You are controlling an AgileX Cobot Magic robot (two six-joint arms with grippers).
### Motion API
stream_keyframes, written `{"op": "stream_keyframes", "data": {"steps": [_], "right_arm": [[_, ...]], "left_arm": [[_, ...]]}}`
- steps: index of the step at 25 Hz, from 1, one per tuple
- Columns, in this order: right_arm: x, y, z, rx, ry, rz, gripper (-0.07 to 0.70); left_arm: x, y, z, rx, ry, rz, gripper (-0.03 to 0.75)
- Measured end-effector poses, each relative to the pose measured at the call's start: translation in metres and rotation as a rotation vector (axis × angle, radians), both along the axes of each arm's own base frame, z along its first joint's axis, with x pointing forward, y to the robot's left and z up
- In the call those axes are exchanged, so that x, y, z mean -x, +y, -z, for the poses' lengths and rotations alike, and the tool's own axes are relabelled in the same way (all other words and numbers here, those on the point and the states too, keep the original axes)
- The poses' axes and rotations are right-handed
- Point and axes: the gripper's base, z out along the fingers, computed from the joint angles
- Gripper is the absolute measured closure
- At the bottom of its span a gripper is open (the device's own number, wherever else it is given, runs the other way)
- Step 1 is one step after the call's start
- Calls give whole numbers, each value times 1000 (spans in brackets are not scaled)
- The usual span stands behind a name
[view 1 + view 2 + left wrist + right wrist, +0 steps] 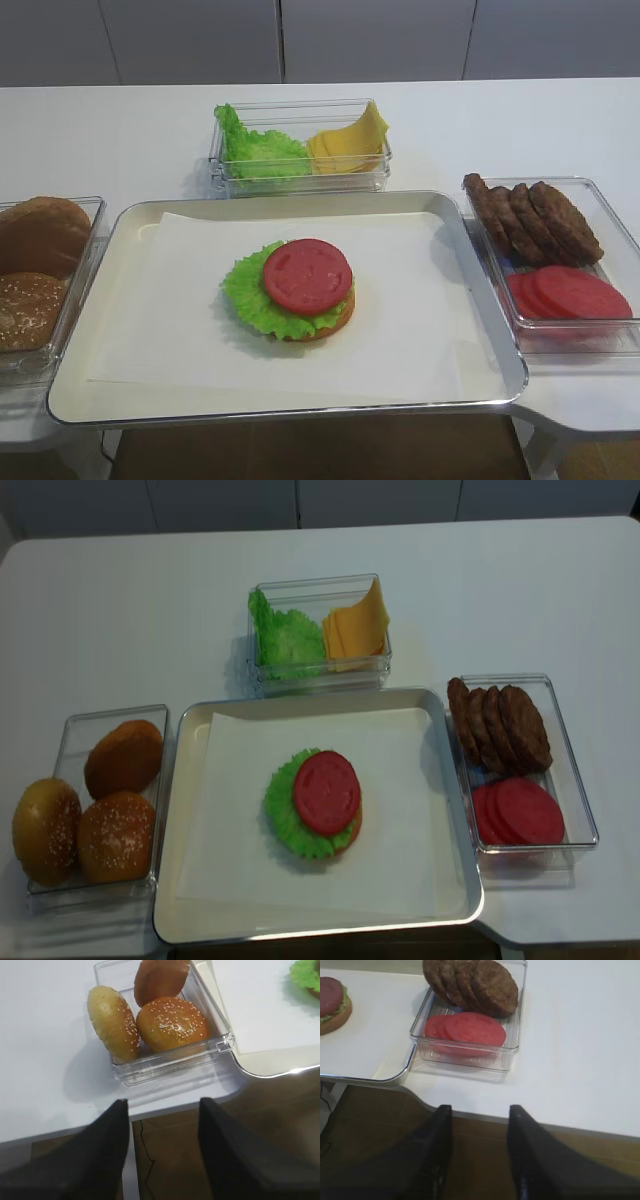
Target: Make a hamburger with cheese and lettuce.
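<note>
Two grippers hang past the near edge of the table [560, 570], each with its jaws apart and nothing between them: the right gripper [480, 1125] before the box of patties [470, 985] and tomato slices [470, 1030], the left gripper [162, 1125] before the bun box [165, 1060]. The hamburger [290, 290] sits mid-tray [300, 410], lettuce under a tomato slice. The cheese [350, 140] leans in the far box.

I see a white table [100, 610] filling the frame. At lower centre a metal tray [190, 880] lined with white paper [240, 820] sits on it. A clear box of lettuce and cheese [318, 675] stands at upper centre, just behind the tray. A clear box of seeded buns [70, 735] sits at lower left, and a clear box of patties and red slices [570, 770] at right.
</note>
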Motion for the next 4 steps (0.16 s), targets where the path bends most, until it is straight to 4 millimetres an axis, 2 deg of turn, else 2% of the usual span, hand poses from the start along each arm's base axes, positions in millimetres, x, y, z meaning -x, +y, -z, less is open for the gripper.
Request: {"op": "stream_keyframes", "data": {"steps": [4], "right_arm": [[0,1,1,-7,3,-5,378]], "left_arm": [[0,0,0,0,0,0,374]]}}
